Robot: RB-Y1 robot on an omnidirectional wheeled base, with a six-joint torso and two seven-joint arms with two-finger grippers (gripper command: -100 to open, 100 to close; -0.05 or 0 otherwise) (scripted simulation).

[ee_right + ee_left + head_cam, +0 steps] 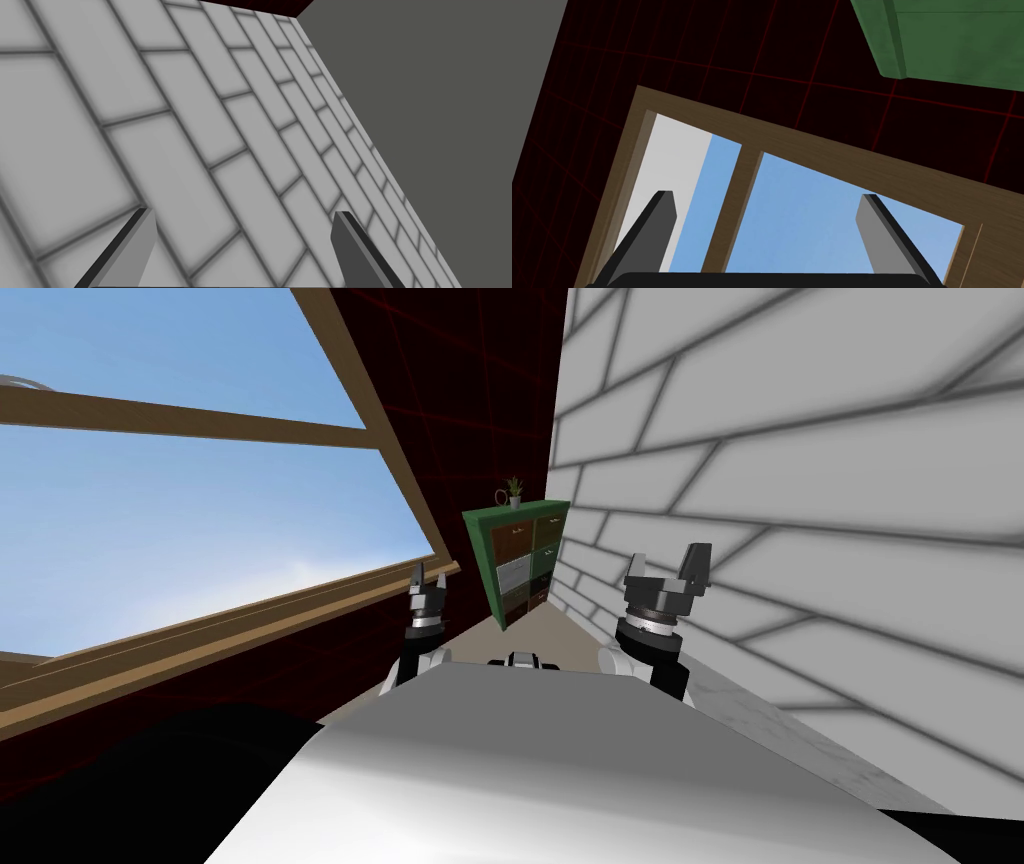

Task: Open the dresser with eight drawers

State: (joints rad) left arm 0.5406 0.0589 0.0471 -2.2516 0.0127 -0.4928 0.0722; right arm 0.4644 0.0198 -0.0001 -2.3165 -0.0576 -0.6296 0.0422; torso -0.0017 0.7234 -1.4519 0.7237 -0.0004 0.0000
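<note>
green boxy dresser (520, 560) well ahead; narrow floor (495, 640) strip before dresser | grey tiled wall (800, 488) adjoining dresser | left end effector (427, 583) fingers apart; right end effector (668, 573) fingers apart

The dresser (515, 563) has a green frame and mixed drawer fronts: brown, green, one white. On top is a green plant (514, 486) in a pale pot (515, 502). The brick wall (800, 468) is light grey with darker joints, the dark wall (460, 378) near-black, gridded in thin red. The window frame (200, 418) is brown wood grain, with blue beyond.
</note>
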